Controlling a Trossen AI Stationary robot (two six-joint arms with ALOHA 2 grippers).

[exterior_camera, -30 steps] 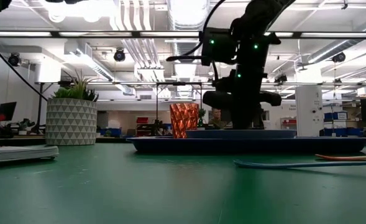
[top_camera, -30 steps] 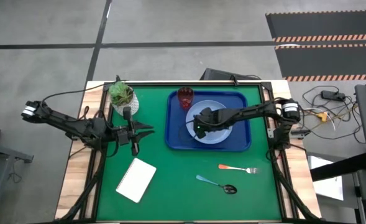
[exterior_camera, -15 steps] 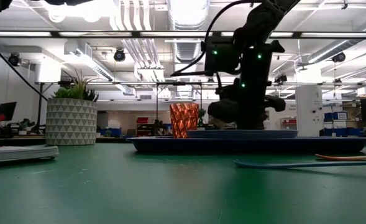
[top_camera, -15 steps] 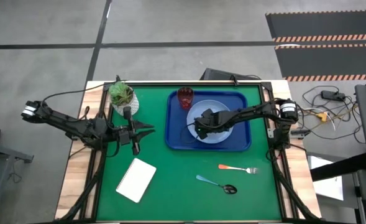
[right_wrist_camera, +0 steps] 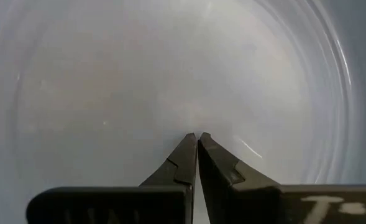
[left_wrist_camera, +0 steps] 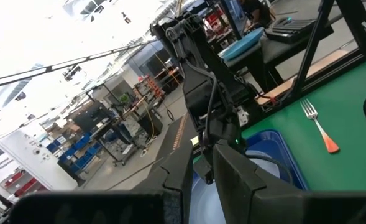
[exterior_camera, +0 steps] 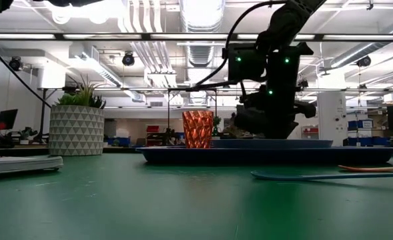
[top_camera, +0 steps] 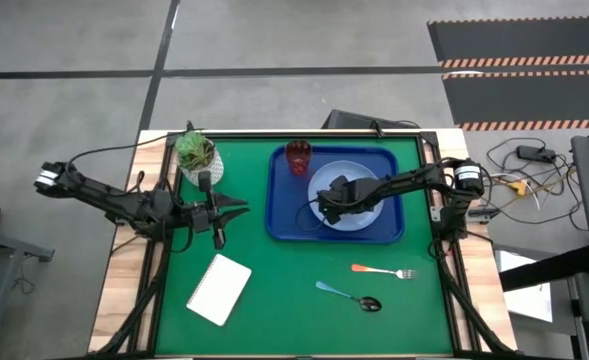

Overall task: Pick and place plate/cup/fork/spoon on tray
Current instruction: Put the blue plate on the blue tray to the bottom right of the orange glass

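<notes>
Plate [top_camera: 357, 190]: on the tray [top_camera: 284, 225], centre-right of the high frame, under the right gripper.
Right gripper [top_camera: 330, 199]: over the plate's left part, fingers pressed together, holding nothing.
Cup [top_camera: 298, 157]: tray's upper-left corner.
Fork [top_camera: 382, 271], spoon [top_camera: 348, 296]: on the mat, below the tray.
Left gripper [top_camera: 242, 210]: left of the tray, jaws narrow, empty.

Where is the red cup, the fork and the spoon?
cup [top_camera: 298, 156]: high view, on its open top, in the tray's far corner.
fork [top_camera: 374, 269]: high view, on its orange handle, on the green mat.
spoon [top_camera: 371, 304]: high view, on its dark bowl.
</notes>
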